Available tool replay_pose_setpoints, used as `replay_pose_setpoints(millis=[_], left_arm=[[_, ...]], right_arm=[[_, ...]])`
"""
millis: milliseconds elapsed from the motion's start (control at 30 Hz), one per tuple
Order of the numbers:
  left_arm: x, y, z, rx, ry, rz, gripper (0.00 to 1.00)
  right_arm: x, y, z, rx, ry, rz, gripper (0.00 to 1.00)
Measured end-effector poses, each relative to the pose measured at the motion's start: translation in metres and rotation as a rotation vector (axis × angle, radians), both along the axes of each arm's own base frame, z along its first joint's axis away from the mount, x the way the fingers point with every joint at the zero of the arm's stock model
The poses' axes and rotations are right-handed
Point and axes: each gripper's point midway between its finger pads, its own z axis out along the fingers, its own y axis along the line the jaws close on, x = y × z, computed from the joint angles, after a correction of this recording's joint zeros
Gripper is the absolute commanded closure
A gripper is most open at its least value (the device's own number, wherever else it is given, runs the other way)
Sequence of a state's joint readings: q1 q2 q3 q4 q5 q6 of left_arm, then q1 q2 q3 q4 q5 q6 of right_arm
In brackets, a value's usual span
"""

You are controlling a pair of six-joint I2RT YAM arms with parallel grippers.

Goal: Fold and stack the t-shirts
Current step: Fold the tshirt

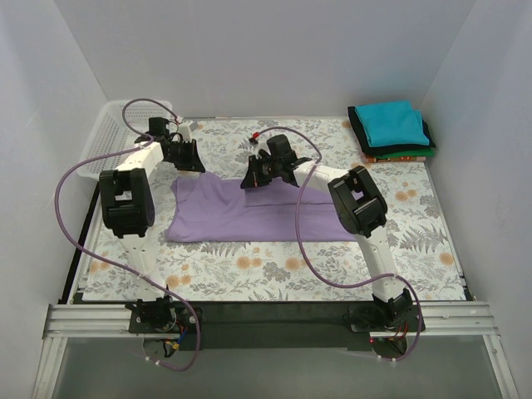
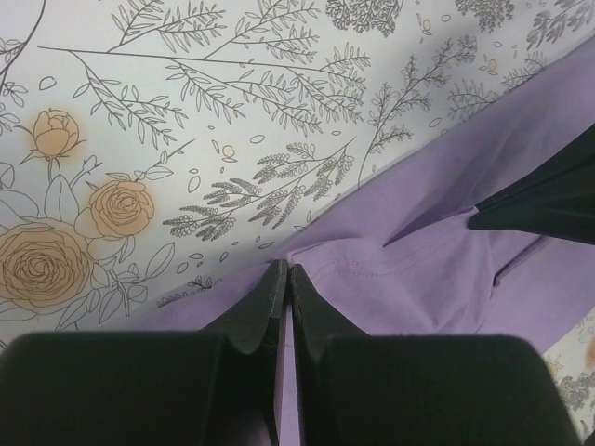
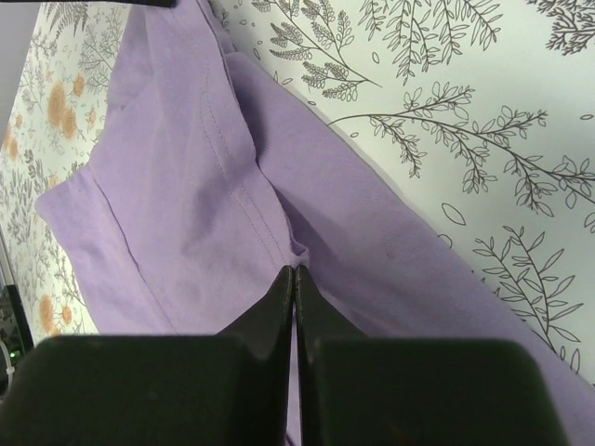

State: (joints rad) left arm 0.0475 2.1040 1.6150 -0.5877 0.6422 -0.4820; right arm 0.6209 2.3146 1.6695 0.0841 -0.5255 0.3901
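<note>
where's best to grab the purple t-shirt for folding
The purple t-shirt lies flat, so only its borders offer a lip: pinch the far edge from above, at two spread points. The left pincer and right pincer are shut there.

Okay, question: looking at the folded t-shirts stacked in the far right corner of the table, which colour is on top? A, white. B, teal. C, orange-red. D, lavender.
B: the teal t-shirt lies folded on top there, and its whole upper face is uncovered in the top view.
</note>
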Motion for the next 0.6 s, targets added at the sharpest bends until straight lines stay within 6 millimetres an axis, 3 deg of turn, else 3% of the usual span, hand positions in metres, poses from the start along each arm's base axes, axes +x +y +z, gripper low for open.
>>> replay_pose_setpoints(millis=[400, 600], left_arm=[[-0.012, 0.011, -0.011, 0.056, -0.008, 0.014, 1.0], [-0.024, 0.015, -0.003, 0.056, -0.044, 0.024, 1.0]], right_arm=[[-0.005, -0.014, -0.001, -0.013, -0.042, -0.016, 0.99], [-0.009, -0.018, 0.004, 0.004, -0.067, -0.019, 0.99]])
